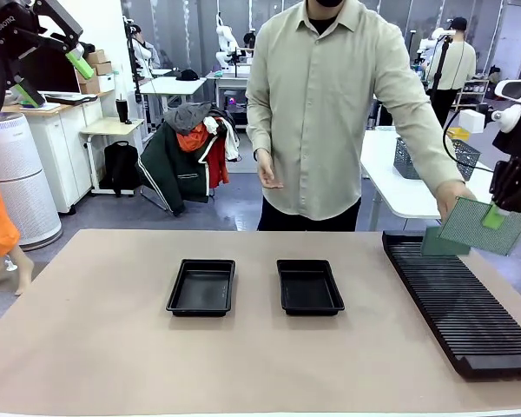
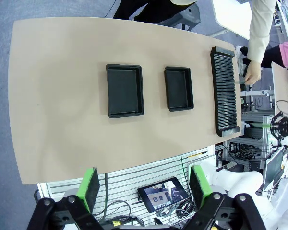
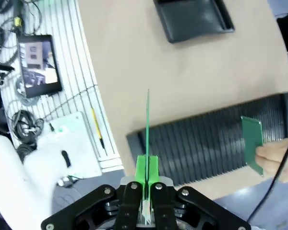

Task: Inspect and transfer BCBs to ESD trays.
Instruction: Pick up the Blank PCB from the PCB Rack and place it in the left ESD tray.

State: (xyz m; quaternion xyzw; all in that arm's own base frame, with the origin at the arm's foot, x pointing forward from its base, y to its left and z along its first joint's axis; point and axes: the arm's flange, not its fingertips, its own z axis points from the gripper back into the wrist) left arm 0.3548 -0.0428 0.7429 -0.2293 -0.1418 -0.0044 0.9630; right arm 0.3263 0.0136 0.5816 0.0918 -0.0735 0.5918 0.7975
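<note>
In the right jaws, pinched fully shut on its upper edge: one BCB (image 1: 486, 230), hanging tilted above the far end of the rack (image 1: 460, 304). In the person's hand (image 1: 452, 198), a second BCB (image 1: 440, 242), low over that same far end; seated in a slot or not, impossible to tell. As for the left jaws: spread wide, nothing held, raised high and well apart from the rack. Probably light, thin and stiff, yet apt to flex or swing on so small a bite; speckled face likely delicate. Best taken by a bare margin, pads flat on both faces, never by a corner. On the worktop beside the rack, two ESD trays, the nearer tray (image 1: 310, 311) and the farther tray (image 1: 200, 312), both empty.
</note>
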